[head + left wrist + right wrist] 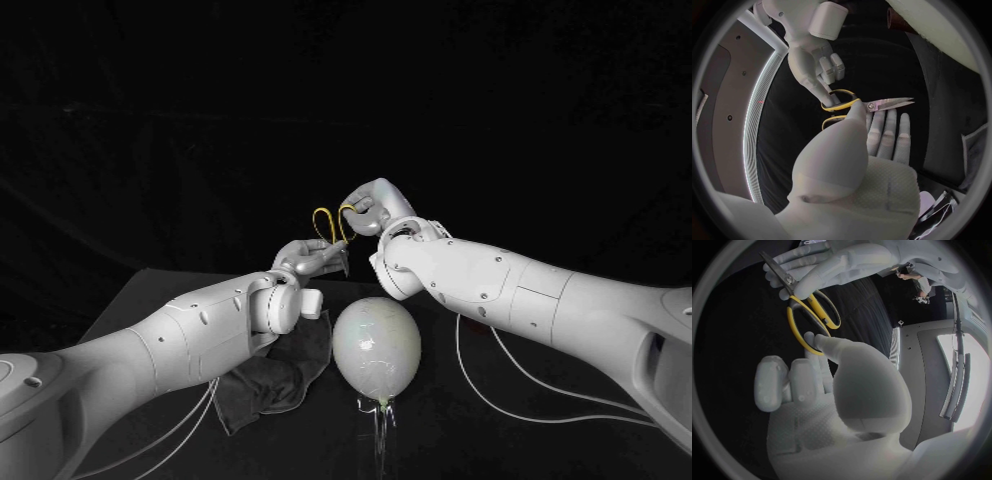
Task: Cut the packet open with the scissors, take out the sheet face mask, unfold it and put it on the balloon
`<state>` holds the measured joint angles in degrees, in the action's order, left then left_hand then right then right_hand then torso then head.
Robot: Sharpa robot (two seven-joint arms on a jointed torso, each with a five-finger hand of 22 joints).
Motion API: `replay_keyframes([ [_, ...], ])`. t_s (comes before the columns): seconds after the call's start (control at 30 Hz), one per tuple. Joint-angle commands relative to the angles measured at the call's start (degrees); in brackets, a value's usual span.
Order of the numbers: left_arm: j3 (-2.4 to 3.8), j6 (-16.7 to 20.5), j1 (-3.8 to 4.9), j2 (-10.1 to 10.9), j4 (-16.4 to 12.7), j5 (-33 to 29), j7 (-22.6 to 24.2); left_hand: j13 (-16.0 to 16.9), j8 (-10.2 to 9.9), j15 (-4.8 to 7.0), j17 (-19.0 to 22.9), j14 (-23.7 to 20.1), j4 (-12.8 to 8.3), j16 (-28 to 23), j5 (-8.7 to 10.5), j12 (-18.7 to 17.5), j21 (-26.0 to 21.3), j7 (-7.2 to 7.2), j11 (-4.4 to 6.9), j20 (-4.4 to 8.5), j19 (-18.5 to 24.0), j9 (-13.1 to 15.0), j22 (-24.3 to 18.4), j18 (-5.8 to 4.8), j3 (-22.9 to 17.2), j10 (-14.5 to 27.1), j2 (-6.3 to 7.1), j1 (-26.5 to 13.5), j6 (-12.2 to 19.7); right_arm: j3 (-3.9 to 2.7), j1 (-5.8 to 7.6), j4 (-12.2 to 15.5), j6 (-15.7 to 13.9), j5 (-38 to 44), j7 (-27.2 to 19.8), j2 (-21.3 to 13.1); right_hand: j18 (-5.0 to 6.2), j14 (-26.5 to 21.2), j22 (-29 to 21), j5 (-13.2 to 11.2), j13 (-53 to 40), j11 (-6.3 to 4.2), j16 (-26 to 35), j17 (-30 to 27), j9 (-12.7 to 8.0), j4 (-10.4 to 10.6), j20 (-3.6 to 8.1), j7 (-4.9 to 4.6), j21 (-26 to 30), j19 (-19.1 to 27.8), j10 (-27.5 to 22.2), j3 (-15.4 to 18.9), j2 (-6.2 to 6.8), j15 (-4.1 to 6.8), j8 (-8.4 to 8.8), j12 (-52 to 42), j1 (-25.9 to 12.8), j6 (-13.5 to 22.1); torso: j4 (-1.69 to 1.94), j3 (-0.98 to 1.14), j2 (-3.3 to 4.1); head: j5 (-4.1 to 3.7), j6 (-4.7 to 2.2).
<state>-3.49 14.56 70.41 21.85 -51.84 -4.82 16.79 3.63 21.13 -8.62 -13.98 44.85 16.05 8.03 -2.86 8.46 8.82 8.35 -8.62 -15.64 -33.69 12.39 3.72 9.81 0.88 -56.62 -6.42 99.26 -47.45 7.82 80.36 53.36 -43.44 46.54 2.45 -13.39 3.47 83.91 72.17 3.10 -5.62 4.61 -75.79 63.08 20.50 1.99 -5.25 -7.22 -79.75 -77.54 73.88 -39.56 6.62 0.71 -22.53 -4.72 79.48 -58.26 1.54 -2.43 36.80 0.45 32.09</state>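
**Clerk:** Surroundings?

**Inspector:** Black table (173, 290), dark backdrop. Both hands are raised well above the surface and meet beyond the balloon (376, 345), which lies on the table between the arms.

**Clerk:** Start at the fingers.

**Inspector:** The left hand (307, 258) has its thumb (856, 114) pressed on the scissors (870, 104) near the pivot, with its fingers (887, 131) stretched flat behind the blades (893, 104). That is a pinch, and it is closing on the tool. On the right hand (378, 207), one finger reaches into a yellow handle loop (821, 311) and the thumb tip pinches that same loop; the other is free. Whether it has a firm grip, I cannot tell.

**Clerk:** Axis?

**Inspector:** It runs from hand to hand, with the loops toward the right hand and the blades, all but closed, pointing past the left. The right hand is nearer the handles. I judge the step in hand to be a handover from it to the left, with cutting not yet begun.

**Clerk:** What does the next move turn on?

**Inspector:** The left pinch must be firm before the right hand lets go. A slip would drop the scissors toward the table, with the balloon near.

**Clerk:** Anything else?

**Inspector:** A dark crumpled bundle (274, 378) lies just beside the balloon, under the left arm. It is a cloth.
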Motion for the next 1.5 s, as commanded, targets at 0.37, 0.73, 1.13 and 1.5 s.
replay_keyframes([
  [0.37, 0.16, -2.26, 0.12, -0.04, -1.17, -1.74, 3.67, 0.06, 2.68, 0.71, -0.51, 4.97, 0.03, 1.58, 0.06, -0.56, -0.45, -1.86, 1.32, 0.48, -0.35, 1.10, 0.06, 0.93, -2.28, -7.29, -0.02, 3.31, -5.53, -0.04, 0.06, -0.74, 1.27, 0.07, 0.90, 0.26, 0.66, 1.23, 0.10, 0.26, -0.09, -1.33, -0.23, 0.07, 0.10, 0.13, 0.03, -0.14, -0.03, 0.28, 1.82, -0.37, -0.49, 0.30, -0.15, 0.01, 0.00, 0.41, 0.10, 0.00, 0.03, 0.20, 0.09],
  [0.73, 0.19, -0.80, 0.12, 0.23, -1.31, -2.03, 4.61, 0.06, 3.42, 0.82, -0.60, 6.05, 0.35, 1.65, 0.07, -1.03, -0.29, -2.33, 2.04, 0.68, -1.27, 1.86, 0.14, 0.89, -3.37, -9.89, -0.25, 3.55, -6.55, -0.02, 0.05, -1.50, 3.79, -1.64, -0.14, -0.23, 1.33, 0.67, -2.75, 0.43, 0.05, -0.91, 0.63, -1.53, 0.65, -0.37, -0.17, -0.66, 1.78, 2.61, 0.59, -0.18, 0.13, -0.07, -0.30, 0.87, -0.79, 1.60, 0.06, 0.00, 0.01, 0.39, 0.04],
  [1.13, 0.20, 2.60, 0.15, 0.94, -1.09, 0.59, 3.38, 0.05, 3.71, 0.55, -0.68, 7.31, 0.39, 1.61, 0.02, -2.33, 0.21, -1.63, 1.17, -0.23, -3.19, 2.97, 0.34, 0.90, -6.18, -11.74, 0.40, 3.55, -6.43, 0.00, 0.15, 0.82, 8.90, -10.08, -12.86, -4.07, 4.28, -37.40, -40.05, 2.01, 1.92, 5.78, 41.83, -38.10, -1.52, 1.31, -6.66, -5.28, 42.54, 42.64, -17.80, 8.23, 5.01, -8.77, 7.86, 0.94, -5.00, 11.99, 0.07, 0.01, -0.02, 0.70, -0.02],
  [1.5, 0.20, 3.69, 0.22, 1.61, -0.44, 6.24, 1.51, 0.11, 4.17, 0.80, -0.50, 8.02, 0.41, 0.94, 0.01, -4.26, 0.49, -1.02, 1.24, -0.89, -4.81, 5.24, 0.36, 0.73, -12.68, -13.30, 3.12, 1.78, -6.04, 0.03, 0.29, 2.10, 11.07, -11.52, -16.52, -7.34, 3.09, -52.22, -57.69, 1.35, 2.07, 10.22, 54.74, -49.06, -6.00, 3.24, -11.43, -1.51, 67.15, 51.75, -30.25, 24.72, 2.54, -14.56, 15.39, 1.01, -2.60, 23.27, 0.04, 0.12, 0.00, 1.19, -0.14],
])
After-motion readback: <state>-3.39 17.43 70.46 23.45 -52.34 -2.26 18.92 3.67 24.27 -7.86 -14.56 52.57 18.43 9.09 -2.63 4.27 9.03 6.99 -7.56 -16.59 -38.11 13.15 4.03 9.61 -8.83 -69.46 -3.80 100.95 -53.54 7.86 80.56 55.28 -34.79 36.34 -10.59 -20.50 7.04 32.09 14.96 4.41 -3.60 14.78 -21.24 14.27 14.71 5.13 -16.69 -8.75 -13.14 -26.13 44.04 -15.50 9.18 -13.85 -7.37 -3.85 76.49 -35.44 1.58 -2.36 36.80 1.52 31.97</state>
